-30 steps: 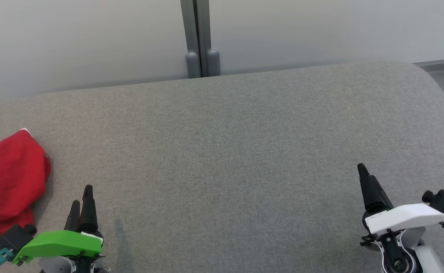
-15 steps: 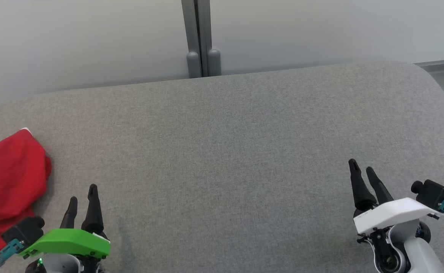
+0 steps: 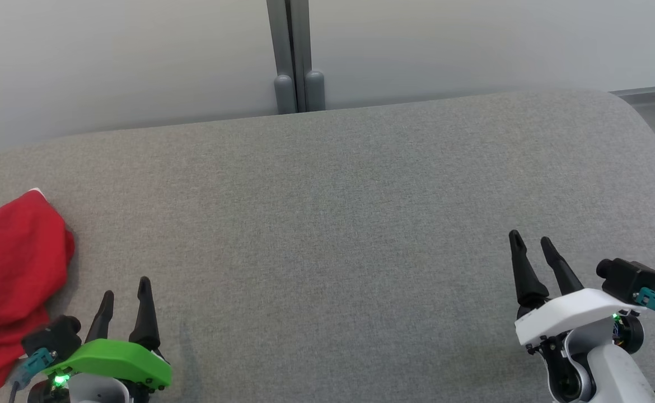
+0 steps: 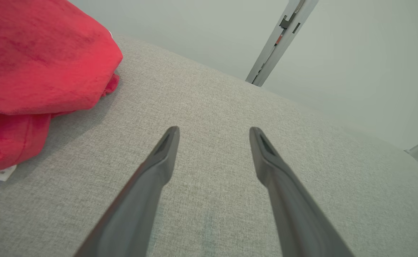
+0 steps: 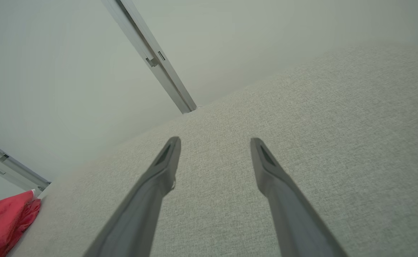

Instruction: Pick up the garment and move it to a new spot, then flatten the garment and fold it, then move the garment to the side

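The garment (image 3: 11, 274) is a red folded bundle lying at the far left of the grey padded surface (image 3: 333, 212); a white label pokes out at its corner. It fills the upper left of the left wrist view, garment (image 4: 34, 67), and shows as a small red patch at the lower left of the right wrist view, garment (image 5: 5, 221). My left gripper (image 3: 126, 286) sits just right of it, open and empty, apart from the cloth. Far to the right, my right gripper (image 3: 530, 240) is open and empty over bare fabric.
A pale wall runs behind the surface, with a grey vertical post (image 3: 296, 56) at its middle. The surface's rounded back right corner (image 3: 624, 101) meets a grey ledge.
Both wrists have turned so each pair of fingers now shows spread apart. The right gripper has drifted a little left and up. The garment has not moved.
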### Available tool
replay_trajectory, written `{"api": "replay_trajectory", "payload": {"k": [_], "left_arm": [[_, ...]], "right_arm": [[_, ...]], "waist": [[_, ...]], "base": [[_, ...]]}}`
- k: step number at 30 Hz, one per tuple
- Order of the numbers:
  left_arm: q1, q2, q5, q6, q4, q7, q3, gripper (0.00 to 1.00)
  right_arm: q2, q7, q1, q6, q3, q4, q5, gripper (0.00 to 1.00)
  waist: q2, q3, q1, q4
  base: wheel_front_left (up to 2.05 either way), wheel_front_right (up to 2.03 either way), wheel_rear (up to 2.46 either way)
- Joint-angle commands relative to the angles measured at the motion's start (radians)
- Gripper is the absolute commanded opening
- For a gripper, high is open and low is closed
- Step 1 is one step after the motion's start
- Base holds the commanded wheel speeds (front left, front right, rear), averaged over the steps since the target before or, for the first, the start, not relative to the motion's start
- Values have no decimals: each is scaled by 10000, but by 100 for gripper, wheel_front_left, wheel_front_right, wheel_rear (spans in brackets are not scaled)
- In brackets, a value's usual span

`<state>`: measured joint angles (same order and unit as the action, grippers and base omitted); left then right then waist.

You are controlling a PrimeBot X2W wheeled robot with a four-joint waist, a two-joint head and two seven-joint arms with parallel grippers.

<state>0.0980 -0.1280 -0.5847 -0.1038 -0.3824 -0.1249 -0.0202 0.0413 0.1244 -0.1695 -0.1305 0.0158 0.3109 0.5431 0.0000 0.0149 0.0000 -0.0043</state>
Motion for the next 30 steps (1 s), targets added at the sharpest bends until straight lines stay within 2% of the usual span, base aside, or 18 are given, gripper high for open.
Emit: {"api": "replay_trajectory", "payload": {"k": [1, 17, 30], "left_arm": [[250, -133, 372, 63, 22, -120, -49, 100], [40, -208, 1949, 132, 123, -516, -248, 100], [-236, -18, 3033, 210, -1, -816, -150, 100]], "right_arm": [[65, 116, -212, -2, -36, -31, -327, 100], [79, 523, -322, -3, -203, 89, -1974, 100], [91, 821, -113, -3, -206, 233, -2901, 100]], "waist": [[0, -2, 0, -2], [0, -7, 0, -34], [0, -116, 0, -59]], "base": [[0, 0, 0], [0, 0, 0], [0, 0, 0]]}}
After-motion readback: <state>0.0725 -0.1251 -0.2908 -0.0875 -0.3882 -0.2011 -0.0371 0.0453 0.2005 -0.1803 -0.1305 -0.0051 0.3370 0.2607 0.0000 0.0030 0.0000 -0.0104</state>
